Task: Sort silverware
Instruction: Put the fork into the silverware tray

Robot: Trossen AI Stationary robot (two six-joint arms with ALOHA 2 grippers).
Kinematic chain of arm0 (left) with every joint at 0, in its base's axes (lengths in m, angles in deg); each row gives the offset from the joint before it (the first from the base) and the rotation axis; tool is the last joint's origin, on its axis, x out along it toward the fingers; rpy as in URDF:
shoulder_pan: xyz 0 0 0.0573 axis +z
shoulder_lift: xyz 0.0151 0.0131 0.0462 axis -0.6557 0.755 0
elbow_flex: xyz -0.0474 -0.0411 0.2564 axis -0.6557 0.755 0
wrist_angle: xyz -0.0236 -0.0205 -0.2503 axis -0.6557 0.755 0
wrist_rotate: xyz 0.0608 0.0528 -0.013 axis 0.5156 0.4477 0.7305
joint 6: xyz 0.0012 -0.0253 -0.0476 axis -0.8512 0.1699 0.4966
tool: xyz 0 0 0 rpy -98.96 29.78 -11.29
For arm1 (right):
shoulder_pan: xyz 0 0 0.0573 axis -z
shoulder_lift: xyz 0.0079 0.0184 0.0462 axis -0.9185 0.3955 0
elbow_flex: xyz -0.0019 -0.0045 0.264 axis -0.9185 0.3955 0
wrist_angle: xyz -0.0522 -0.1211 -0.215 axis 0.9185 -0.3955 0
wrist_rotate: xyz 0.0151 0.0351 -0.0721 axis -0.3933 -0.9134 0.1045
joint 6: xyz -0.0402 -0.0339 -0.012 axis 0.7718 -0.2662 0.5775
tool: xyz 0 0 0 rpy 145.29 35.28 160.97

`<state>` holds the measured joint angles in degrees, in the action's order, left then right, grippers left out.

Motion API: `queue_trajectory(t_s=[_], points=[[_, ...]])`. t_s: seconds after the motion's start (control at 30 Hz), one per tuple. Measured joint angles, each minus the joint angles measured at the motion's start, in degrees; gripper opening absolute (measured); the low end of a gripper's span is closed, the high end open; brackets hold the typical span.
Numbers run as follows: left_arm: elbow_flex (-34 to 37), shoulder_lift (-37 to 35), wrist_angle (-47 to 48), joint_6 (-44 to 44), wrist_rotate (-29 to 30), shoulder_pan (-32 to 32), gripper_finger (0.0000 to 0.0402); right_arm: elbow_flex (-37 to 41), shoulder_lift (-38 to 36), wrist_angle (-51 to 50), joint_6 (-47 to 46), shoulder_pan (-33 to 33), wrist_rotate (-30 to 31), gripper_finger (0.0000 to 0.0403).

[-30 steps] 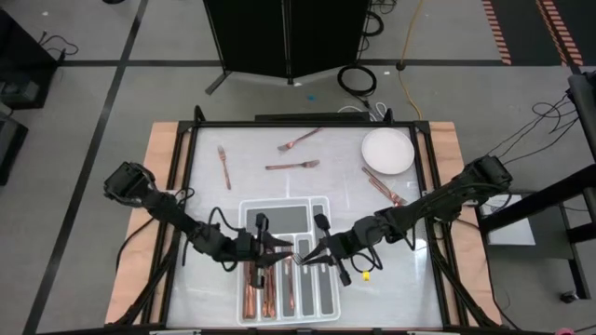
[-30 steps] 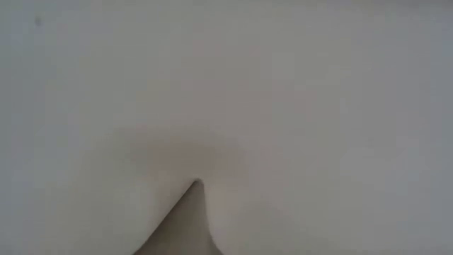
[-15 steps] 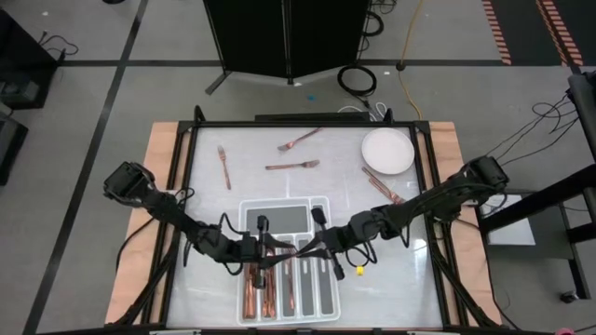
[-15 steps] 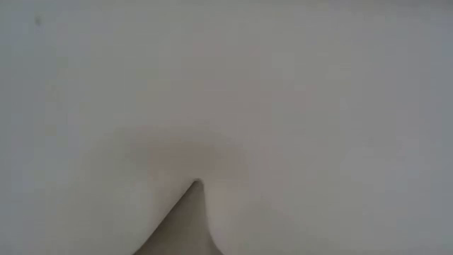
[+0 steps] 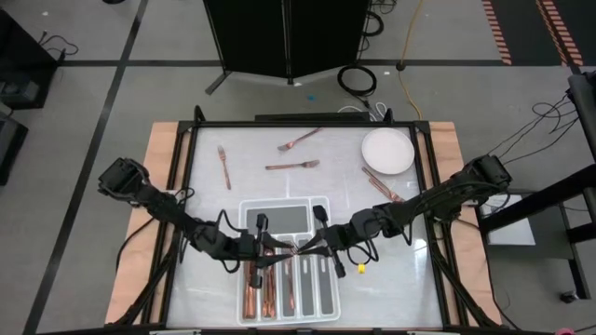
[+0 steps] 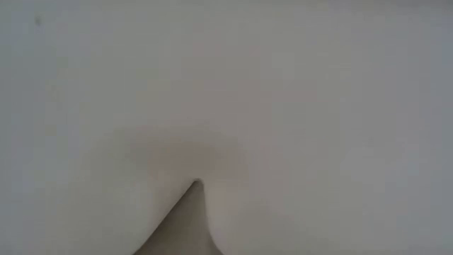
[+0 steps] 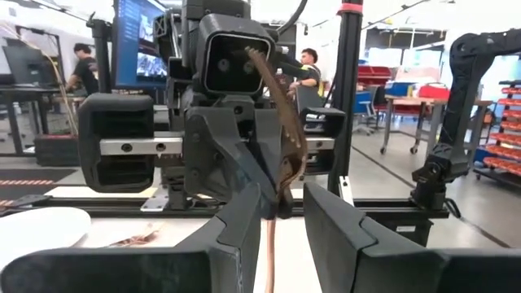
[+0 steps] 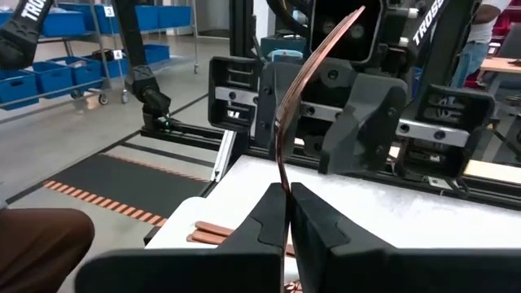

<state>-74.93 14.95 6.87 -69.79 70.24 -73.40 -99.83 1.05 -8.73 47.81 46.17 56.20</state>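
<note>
Both arms are meeting over the white divided tray [image 5: 323, 207] at the near middle of the tabletop [image 5: 410, 279], and the step in hand looks like a hand-off or joint placing of one copper piece [image 8: 313, 77]. The right gripper [image 8: 288, 213] is pinching that slim curved piece part-way along with its fingers [image 8: 313, 220] pressed tight together, the shaft rising upright between the two arms. The left gripper [image 7: 281, 216] is facing it at close range with its fingers [image 7: 342, 224] standing part-way apart on either side of the piece; whether they are touching it cannot be told. To do this well, the left fingers should be closing squarely on the shaft before the right ones let go, and the piece should be tilting down along a slot, not across the dividers. Several pieces of silverware [image 5: 253, 290] are already lying in the tray's left slots, while three forks [image 5: 298, 140], a fourth fork [image 5: 223, 166] and another piece [image 5: 382, 186] beside the round white plate [image 5: 387, 151] are waiting at the far side. The low view is showing nothing useful.
</note>
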Motion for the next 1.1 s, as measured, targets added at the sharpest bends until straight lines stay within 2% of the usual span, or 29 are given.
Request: queue_trajectory(t_s=[0.1, 0.47, 0.9, 1.1], points=[[0.00, 0.00, -0.59, 0.17, -1.94, 0.73, 0.0096, 0.00, 0.02, 0.01, 0.29, -0.02, 0.25, 0.0000], [-0.08, -0.02, -1.28, 1.72, -3.04, 2.39, 0.0096, 0.00, 2.54, 0.22, 1.34, 1.25, 4.60, 0.0000], [-0.07, -0.07, 1.12, 3.22, -2.83, 1.59, 0.0096, 0.00, 2.58, 1.02, 1.59, 1.65, 4.30, 0.0000], [-0.07, -0.07, 0.92, 3.19, -5.02, 2.85, 0.0096, 0.00, 2.54, 0.94, 1.49, 1.75, 6.52, 0.0000]])
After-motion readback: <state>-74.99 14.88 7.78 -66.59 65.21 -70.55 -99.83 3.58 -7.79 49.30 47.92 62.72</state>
